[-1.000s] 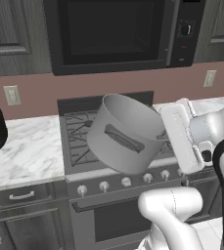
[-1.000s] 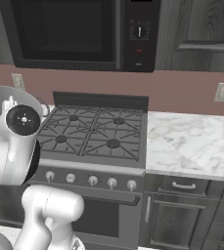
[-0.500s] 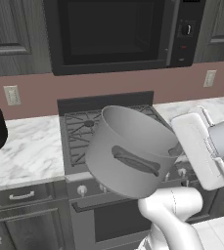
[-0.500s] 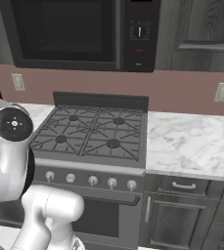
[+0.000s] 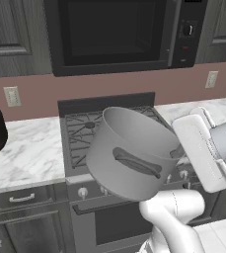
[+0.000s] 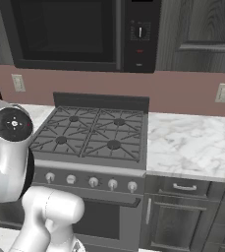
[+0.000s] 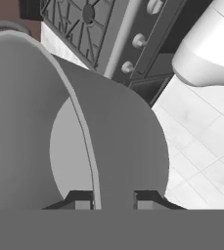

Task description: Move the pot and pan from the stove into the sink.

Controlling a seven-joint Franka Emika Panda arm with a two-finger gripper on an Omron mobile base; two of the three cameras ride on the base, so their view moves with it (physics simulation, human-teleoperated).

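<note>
The hand (image 7: 113,199) is gripping the pot (image 5: 129,154) by its rim, one fingertip (image 7: 80,199) inside the wall and the other outside. The pot is hanging tilted at the centre of the left base frame, in front of the stove (image 6: 92,135), whose grates are sitting bare mid-frame beside the marble worktop (image 6: 192,145).

Even, soft rendered light, no glare.
All three views are sharp edge to edge, without blur or lens bending. The pot (image 5: 129,153) shades smoothly from pale rim to darker side; the microwave (image 6: 74,29) front stays dark and flat.
</note>
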